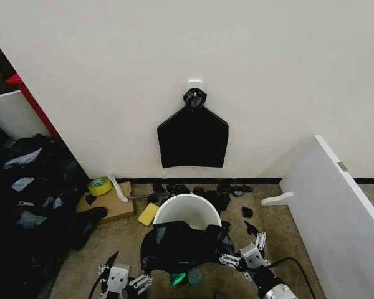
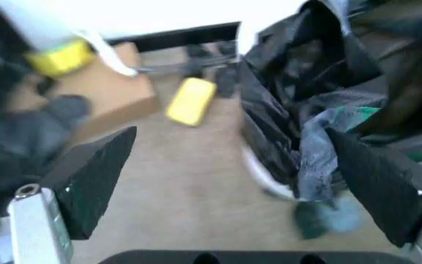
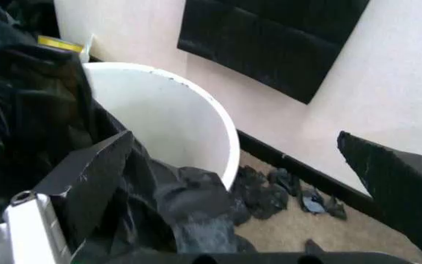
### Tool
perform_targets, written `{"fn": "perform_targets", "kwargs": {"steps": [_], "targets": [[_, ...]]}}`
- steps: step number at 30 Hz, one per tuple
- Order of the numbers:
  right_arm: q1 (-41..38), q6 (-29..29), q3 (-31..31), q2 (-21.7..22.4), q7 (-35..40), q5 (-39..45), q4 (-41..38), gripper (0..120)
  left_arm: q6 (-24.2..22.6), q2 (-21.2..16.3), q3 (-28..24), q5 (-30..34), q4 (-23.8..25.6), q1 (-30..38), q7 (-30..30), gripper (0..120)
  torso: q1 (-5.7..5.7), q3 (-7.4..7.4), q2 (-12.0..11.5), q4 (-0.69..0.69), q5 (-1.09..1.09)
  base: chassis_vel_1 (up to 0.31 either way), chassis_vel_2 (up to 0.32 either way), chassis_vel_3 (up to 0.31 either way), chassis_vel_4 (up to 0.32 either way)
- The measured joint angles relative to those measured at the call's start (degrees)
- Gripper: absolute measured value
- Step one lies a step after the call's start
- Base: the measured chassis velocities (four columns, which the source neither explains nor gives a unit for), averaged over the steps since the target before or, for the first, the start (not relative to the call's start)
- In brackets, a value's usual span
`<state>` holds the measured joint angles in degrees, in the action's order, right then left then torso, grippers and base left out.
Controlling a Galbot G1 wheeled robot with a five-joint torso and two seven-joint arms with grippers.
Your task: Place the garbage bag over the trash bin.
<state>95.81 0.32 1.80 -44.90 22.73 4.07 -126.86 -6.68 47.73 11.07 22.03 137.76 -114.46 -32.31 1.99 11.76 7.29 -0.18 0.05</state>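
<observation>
You had bare carpet beside the trash bin [image 1: 187, 208], its near rim draped by the garbage bag [image 1: 181, 244], flanked by left gripper [image 1: 119, 278] and right gripper [image 1: 242, 256], both spread, neither gripping it.

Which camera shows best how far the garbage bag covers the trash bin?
The head view: the garbage bag drapes the near rim of the trash bin; the far rim is bare. The right wrist view shows the bare inner wall, the left wrist view crumpled bag and open carpet.
</observation>
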Motion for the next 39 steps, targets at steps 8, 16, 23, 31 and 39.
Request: {"fn": "perform_targets", "kwargs": {"steps": [8,16,23,31,39], "targets": [[-3.5,0.5,-2.8,-2.3,-1.1,-0.3,3.9,100,4.0,-0.2,1.7,6.3,-6.8,5.5,12.2,100,0.00,0.00,0.0,-0.01,-0.02,0.000,0.000,0.000,0.000],[-6.1,1.2,-5.0,-4.4,-1.9,-1.1,7.4,100,12.3,-2.1,10.2,6.1,-14.1,6.9,30.8,100,0.00,0.00,0.0,-0.01,-0.01,0.000,0.000,0.000,0.000],[-7.2,1.6,-6.6,-5.4,-2.4,-2.0,8.9,100,22.0,-2.5,18.8,10.2,-23.7,9.9,62.3,100,0.00,0.00,0.0,-0.01,-0.01,0.000,0.000,0.000,0.000],[-6.6,1.7,-6.4,-5.7,-2.6,-2.3,9.2,100,24.1,-1.2,22.7,14.2,-33.8,17.9,88.8,100,0.00,0.00,0.0,-0.01,-0.03,0.000,0.000,0.000,0.000],[-6.1,4.6,-4.0,-5.4,-4.9,1.1,5.7,100,25.6,1.3,26.0,18.2,-39.1,25.8,93.3,100,0.01,0.01,0.0,-0.03,0.00,0.000,0.000,0.000,0.000]]}}
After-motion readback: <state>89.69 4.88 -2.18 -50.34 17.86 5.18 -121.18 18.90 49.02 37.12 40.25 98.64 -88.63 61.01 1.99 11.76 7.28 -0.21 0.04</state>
